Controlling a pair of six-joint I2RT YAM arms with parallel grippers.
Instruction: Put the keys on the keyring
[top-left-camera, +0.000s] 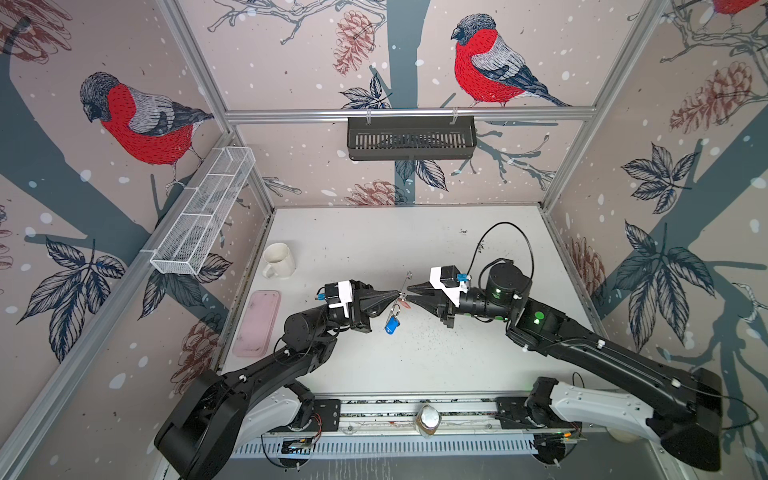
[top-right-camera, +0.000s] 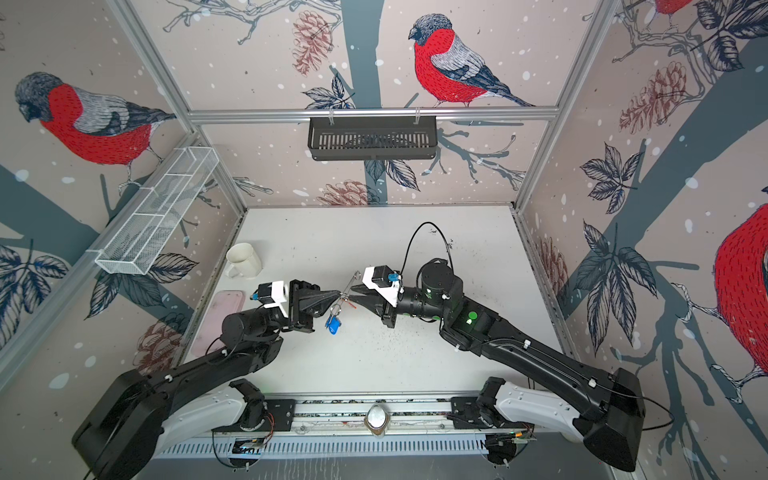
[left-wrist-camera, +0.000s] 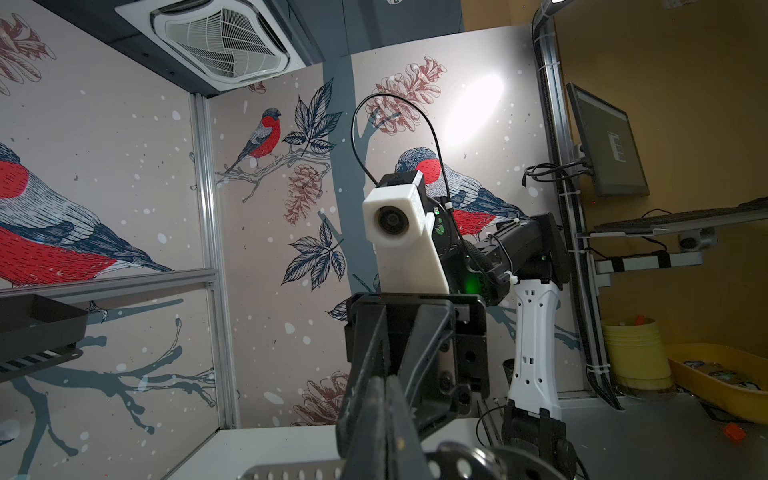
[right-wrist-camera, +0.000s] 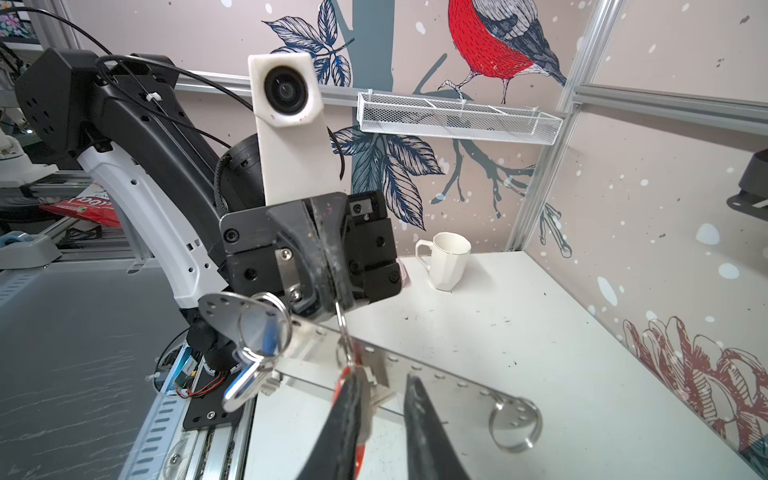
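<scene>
The keyring is a flat shiny metal strip with rows of small holes and a split ring at each end. It hangs above the table between both grippers and shows edge-on in both top views. My left gripper is shut on its middle, at a small ring. The keys dangle from it: a silver key with the blue tag, and a red tag. My right gripper has its jaws slightly apart, the red tag against one finger.
A white mug stands at the table's back left, with a pink tray in front of it. A white mesh basket hangs on the left wall and a black basket on the back rail.
</scene>
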